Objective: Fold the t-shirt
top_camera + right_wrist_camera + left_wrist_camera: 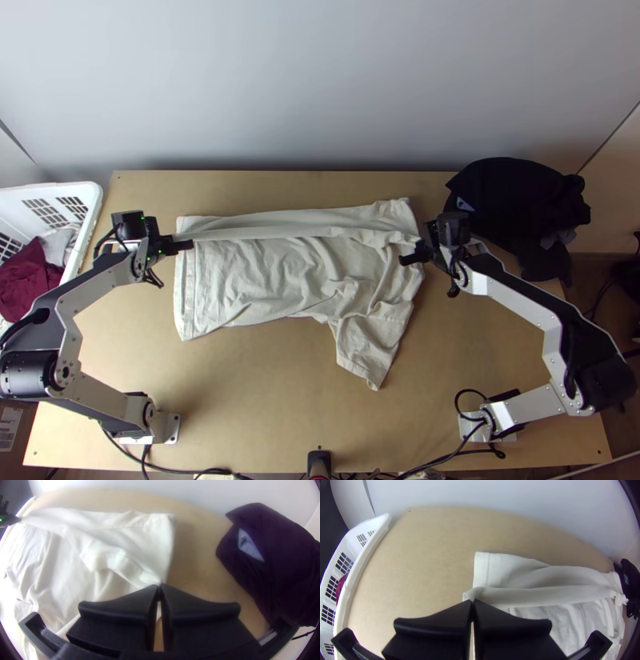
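Leftmost, I see the white basket (92, 220) with dark red cloth (24, 280) in it, just beyond the bench (264, 400)'s left side; next comes my left gripper (472, 601), fingers pressed together on a pinch of the t-shirt (264, 276) near its left side. The shirt lies across the middle of the bench, partly folded and wrinkled; from the left pinch a straight band (280, 233) of fabric runs across to the right gripper (159, 586), which is clamped on the cloth near the right side; a strip lies flat beyond that band, while a sleeve-like flap (370, 348) sticks out toward me at the near right. Farther right, dark clothes (512, 196) sit heaped at the bench's far corner.

I judge this to be a fold in the making, with the band to be carried over and laid down evenly; my main worry is the left pinch, since only a little fabric sits at the fingertips, and too much tension could pull it free; if one arm leads the other, the fold line goes askew; toward the right, the bunched folds under the band could drag along and get trapped as a lump; the flap could twist or stay outside the fold; and a wide swing of the right arm could snag the dark clothes.
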`<state>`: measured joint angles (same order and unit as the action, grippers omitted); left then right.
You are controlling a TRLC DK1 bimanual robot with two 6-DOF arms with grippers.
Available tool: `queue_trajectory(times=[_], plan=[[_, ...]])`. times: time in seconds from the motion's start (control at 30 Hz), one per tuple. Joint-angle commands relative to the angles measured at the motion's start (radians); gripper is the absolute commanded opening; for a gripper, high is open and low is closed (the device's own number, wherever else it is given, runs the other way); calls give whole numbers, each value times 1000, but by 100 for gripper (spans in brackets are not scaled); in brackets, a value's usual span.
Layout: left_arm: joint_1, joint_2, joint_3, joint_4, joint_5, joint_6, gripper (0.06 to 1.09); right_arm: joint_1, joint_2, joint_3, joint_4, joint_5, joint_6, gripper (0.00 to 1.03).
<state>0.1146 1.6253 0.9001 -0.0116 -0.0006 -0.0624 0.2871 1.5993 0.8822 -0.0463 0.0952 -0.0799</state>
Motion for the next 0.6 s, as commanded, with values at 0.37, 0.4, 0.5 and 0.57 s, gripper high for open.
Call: queue_trajectory(times=[0.37,0.4,0.5,0.57], plan=[[20,-110,-89,-37,1,-34,10,-3,-114,-72,-56,-64,2,3],[16,-120,-98,-37,1,-40,10,-3,-121,-74,-59,-64,3,3],[-15,-139,-133,-37,1,-53,10,7,-124,-89,-66,-68,6,3],[-43,-153,-162,-36,-1,-59,10,18,-119,-103,-66,-68,12,3]])
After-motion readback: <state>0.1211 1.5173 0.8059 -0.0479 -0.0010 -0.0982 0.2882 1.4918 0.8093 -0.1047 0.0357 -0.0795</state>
